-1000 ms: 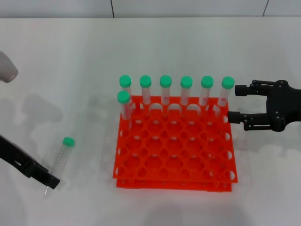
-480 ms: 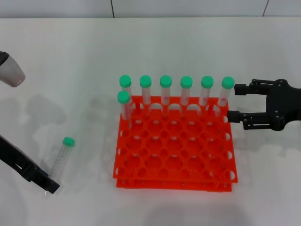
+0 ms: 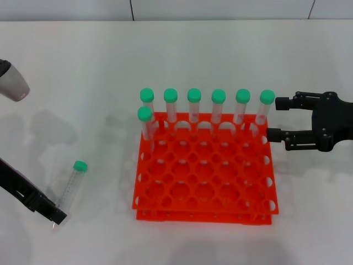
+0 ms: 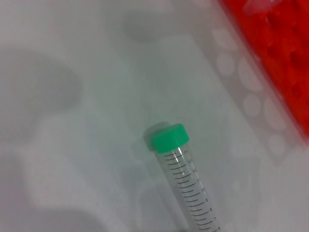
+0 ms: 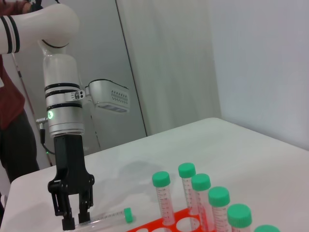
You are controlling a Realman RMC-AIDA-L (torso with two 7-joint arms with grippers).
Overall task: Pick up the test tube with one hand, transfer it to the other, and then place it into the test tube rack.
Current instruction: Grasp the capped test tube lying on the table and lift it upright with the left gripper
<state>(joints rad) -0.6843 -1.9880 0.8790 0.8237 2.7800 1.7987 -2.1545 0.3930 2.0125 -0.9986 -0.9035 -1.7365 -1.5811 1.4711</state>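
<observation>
The rack (image 3: pixel 205 168) is set mid-table (image 3: pixel 83 72), with seven tubes (image 3: pixel 194 107) stood along its far rows. A loose tube (image 3: pixel 73 182) is laid flat well to its left. The right gripper (image 3: pixel 274 118) is parked just beside the rack's right edge; the left gripper (image 5: pixel 76 220) is lowered over the loose tube's bottom end.

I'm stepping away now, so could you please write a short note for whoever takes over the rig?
Left gripper: down at the table, fingers closed on the loose tube's bottom end.
Right gripper: open, waiting beside the rack's far right corner.
Loose tube: lying on the table left of the orange rack, green cap pointing away.
Seven tubes already stand in the rack.
Done: approach and grasp.
Left: hand over, place in rack.
</observation>
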